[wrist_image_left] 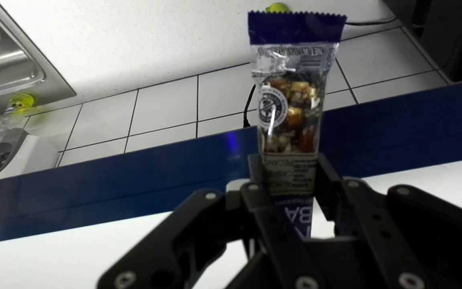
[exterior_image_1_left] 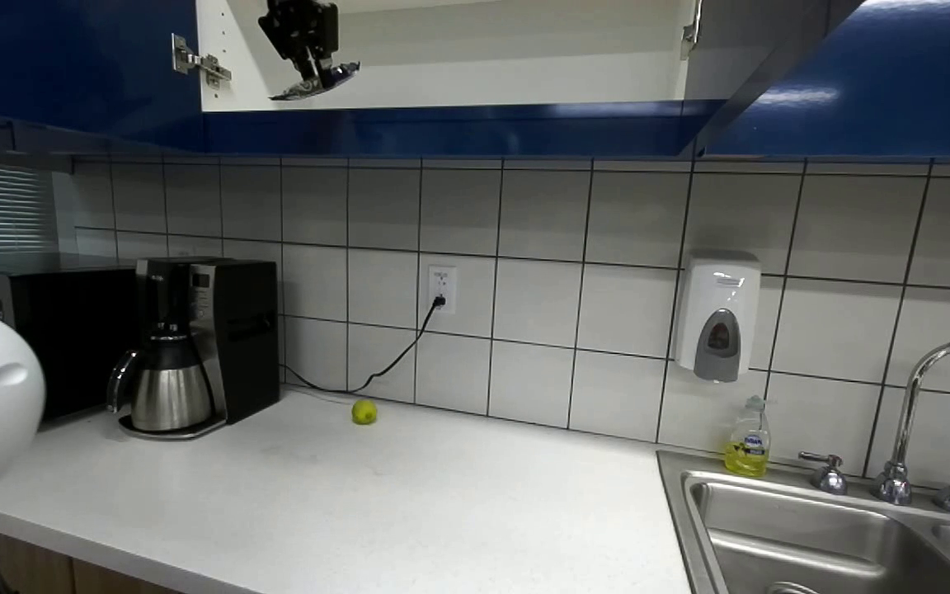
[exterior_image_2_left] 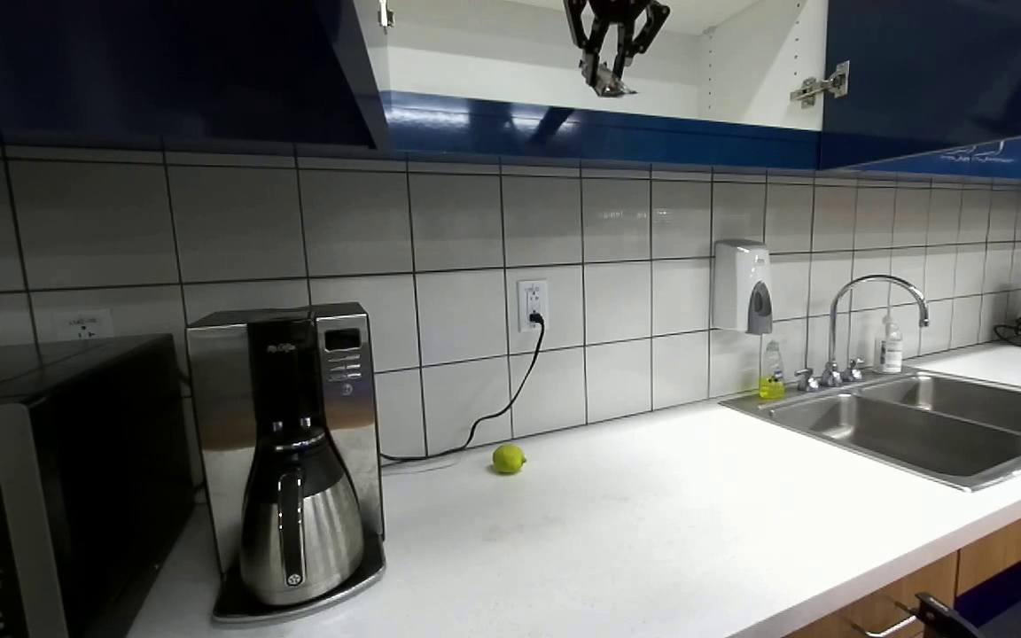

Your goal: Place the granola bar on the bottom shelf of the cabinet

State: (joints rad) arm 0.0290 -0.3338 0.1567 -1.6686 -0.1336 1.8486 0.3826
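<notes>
1. Nearest the wrist camera spread the black linkages of my gripper (wrist_image_left: 291,176), its jaws clamped on the granola bar (wrist_image_left: 289,112), one finger at each long edge. Pinching across the narrow width seems the natural choice: both edges fit between the pads, and most of the wrapper is left uncovered.
2. Its blue crimped end juts well past the fingertips, and the bar slopes beneath them in an exterior view. I judge the hold off-centre, so one end will likely touch down first.
3. In both exterior views I see the bar against the white interior of the cabinet (exterior_image_1_left: 508,78), well above the countertop (exterior_image_1_left: 442,495), toward its back edge. Probably it is held high to clear the blue front rail (wrist_image_left: 114,190); whether it is inside that lip or in front, I cannot tell. Beyond the rail shows white board I take for the bottom shelf (wrist_image_left: 62,257).
4. Blue cabinet doors (exterior_image_1_left: 71,74) stand swung aside, presumably to give the arm room.
5. Below, a lime-like fruit (exterior_image_1_left: 364,412) rests near the countertop's back edge. Toward one back corner stands the coffee maker (exterior_image_1_left: 244,346), likely placed within reach of the outlet (exterior_image_1_left: 442,280). At the opposite end, the dish-soap bottle (exterior_image_1_left: 747,445) stands by the sink (exterior_image_1_left: 684,507), handy for washing up, I'd guess.
6. Next I'd want the whole bar over the board before lowering; its overhanging end could snag the rail.
</notes>
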